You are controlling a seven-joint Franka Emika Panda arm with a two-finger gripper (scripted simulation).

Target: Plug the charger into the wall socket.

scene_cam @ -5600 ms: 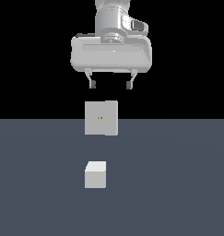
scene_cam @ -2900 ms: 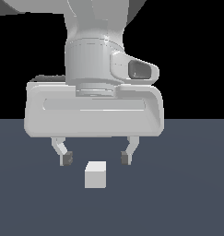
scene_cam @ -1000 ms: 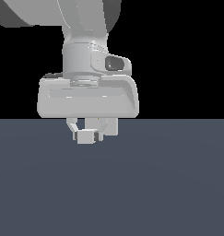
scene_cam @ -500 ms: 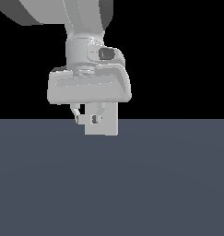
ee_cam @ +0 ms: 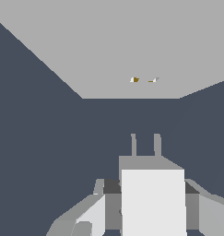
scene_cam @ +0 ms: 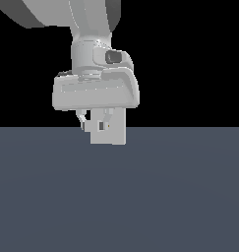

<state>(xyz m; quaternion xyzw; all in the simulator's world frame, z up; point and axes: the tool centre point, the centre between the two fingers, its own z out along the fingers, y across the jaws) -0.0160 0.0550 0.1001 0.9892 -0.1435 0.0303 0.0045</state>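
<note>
Charger (ee_cam: 152,200) is clamped in the end effector (ee_cam: 150,203), lifted off the counter (scene_cam: 119,197), its two prongs (ee_cam: 145,145) aimed at the wall socket (ee_cam: 109,46). Prongs appear roughly lined up with the gold holes (ee_cam: 143,79), not yet inserted.

One robot arm with one gripper (scene_cam: 95,123). One small white charger (ee_cam: 153,200), showing two prongs (ee_cam: 133,144). One pale-grey wall socket (ee_cam: 109,50), its face showing two tiny dark-gold holes (ee_cam: 135,79). One dark blue-grey bench (scene_cam: 119,197) under them all.
</note>
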